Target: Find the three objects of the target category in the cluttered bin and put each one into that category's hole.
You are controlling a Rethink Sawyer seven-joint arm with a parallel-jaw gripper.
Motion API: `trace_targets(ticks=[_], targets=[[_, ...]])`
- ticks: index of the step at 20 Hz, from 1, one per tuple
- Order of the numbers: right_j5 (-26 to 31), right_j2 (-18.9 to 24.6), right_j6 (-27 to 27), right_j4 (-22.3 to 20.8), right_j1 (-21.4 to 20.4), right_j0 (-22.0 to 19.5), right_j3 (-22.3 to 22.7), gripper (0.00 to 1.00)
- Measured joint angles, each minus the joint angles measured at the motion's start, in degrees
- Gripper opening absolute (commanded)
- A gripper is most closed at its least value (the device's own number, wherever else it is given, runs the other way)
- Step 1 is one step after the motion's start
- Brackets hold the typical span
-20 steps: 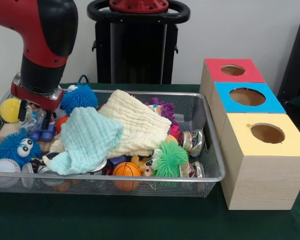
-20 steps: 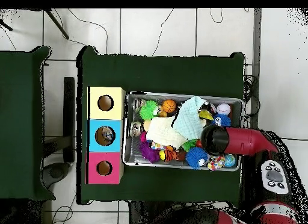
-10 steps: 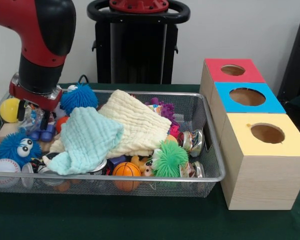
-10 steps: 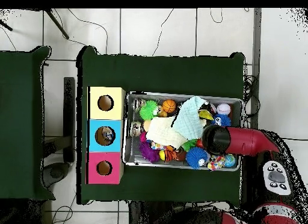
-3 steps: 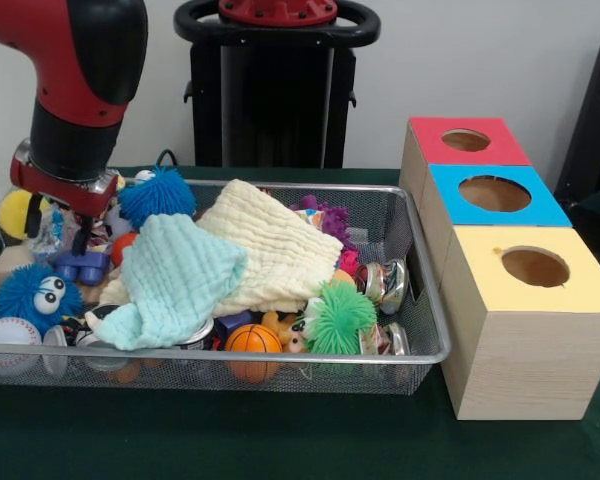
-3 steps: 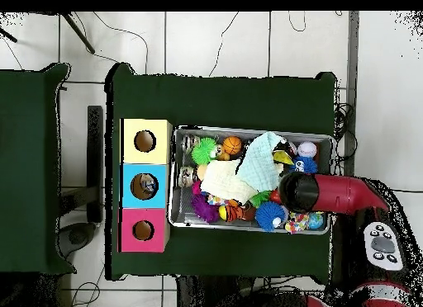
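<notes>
gripper [image 5: 58, 222] over bin's [image 5: 420, 300] left end | grip state cannot be told | purple toy [image 5: 80, 266] just below it | boxes [image 5: 520, 300] beside bin's right edge

Red and black arm [image 5: 75, 90] over a silver mesh bin [image 5: 420, 300] on a dark green cloth [image 5: 280, 440]; boxes [image 5: 520, 330] are pale wood with red [image 5: 467, 141], blue [image 5: 495, 194] and yellow [image 5: 536, 268] tops, far to near. In the bin: cream cloth [image 5: 270, 245], pale aqua cloth [image 5: 170, 280], blue fuzzy balls [image 5: 158, 195], one near-left with white googly eyes [image 5: 30, 295], green spiky ball [image 5: 338, 318], orange basketball with black lines [image 5: 252, 340], white baseball with red stitching [image 5: 8, 338], yellow ball [image 5: 15, 215] far left, purple toy [image 5: 80, 268]. Shiny silver cans [image 5: 385, 283] sit at the bin's right end.
</notes>
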Motion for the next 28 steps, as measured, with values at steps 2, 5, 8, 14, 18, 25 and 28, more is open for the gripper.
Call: trace_targets(ticks=[2,5,8,14,18,25,28], targets=[[0.0,0.0,0.0,-0.3,-0.1,0.1,-0.1,0.0],[0.0,0.0,0.0,-0.9,-0.2,0.4,-0.3,0.0],[0.0,0.0,0.0,-1.5,-0.2,0.5,-0.3,0.0],[0.0,-0.1,0.0,-3.6,-0.2,0.9,-0.9,0.0],[0.1,0.0,0.0,-4.2,-1.0,0.8,-0.7,0.0],[2.9,0.7,0.0,-3.6,-8.6,0.8,1.5,0.0],[6.0,1.8,0.0,-2.0,-12.9,0.8,1.8,0.0]])
